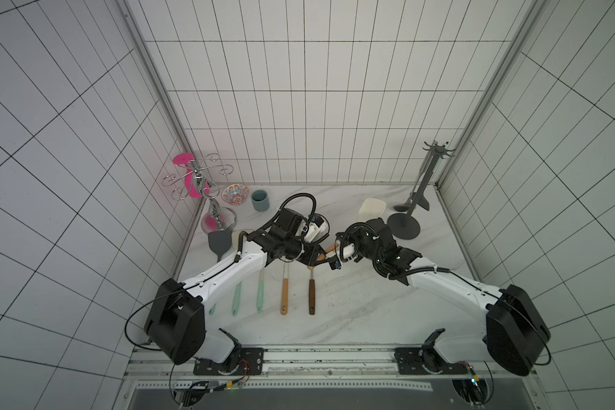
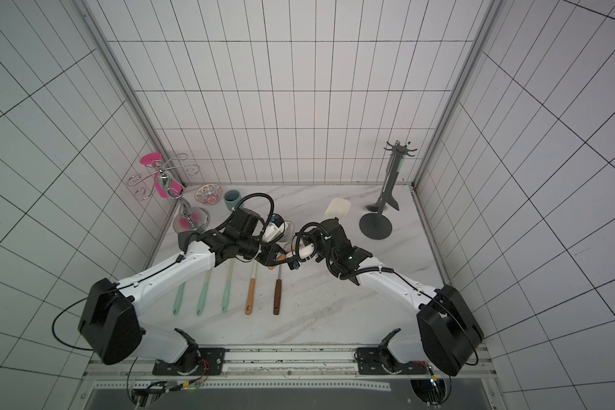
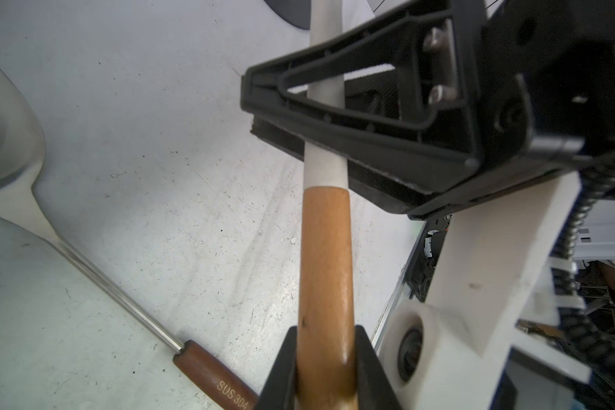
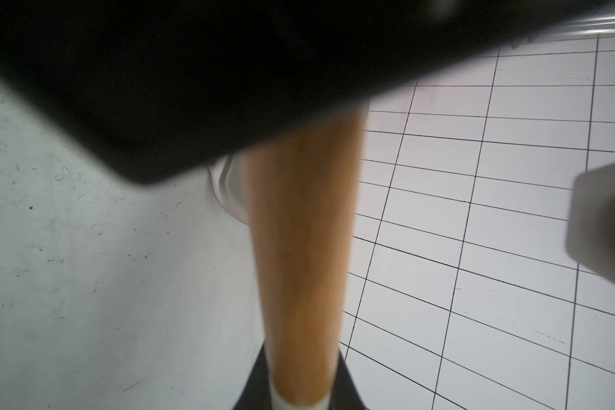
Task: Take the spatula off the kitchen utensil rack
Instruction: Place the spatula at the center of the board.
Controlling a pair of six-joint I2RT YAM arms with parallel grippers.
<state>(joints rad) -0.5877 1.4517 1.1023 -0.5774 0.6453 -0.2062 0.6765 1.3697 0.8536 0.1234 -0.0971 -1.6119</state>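
Note:
The spatula, with a cream head (image 1: 370, 210) and a white neck running into a wooden handle (image 3: 325, 255), hangs slanted over the table's middle, off the kitchen utensil rack (image 1: 418, 191). That rack is a dark grey pole on a round base at the back right. My left gripper (image 3: 325, 335) is shut on the wooden handle, a finger pressed to each side. My right gripper (image 4: 300, 355) is shut on the spatula where white neck meets wood. In both top views the two grippers (image 1: 315, 261) (image 1: 338, 241) meet close together. Most of the handle is hidden by them there.
Two dark utensils still hang low on the rack (image 2: 387, 184). A chrome stand (image 1: 206, 198), a patterned bowl (image 1: 235, 194) and a blue-grey cup (image 1: 260, 200) stand at the back left. Several utensils lie in a row (image 1: 284, 296) under my left arm, one brown-handled (image 3: 213, 372).

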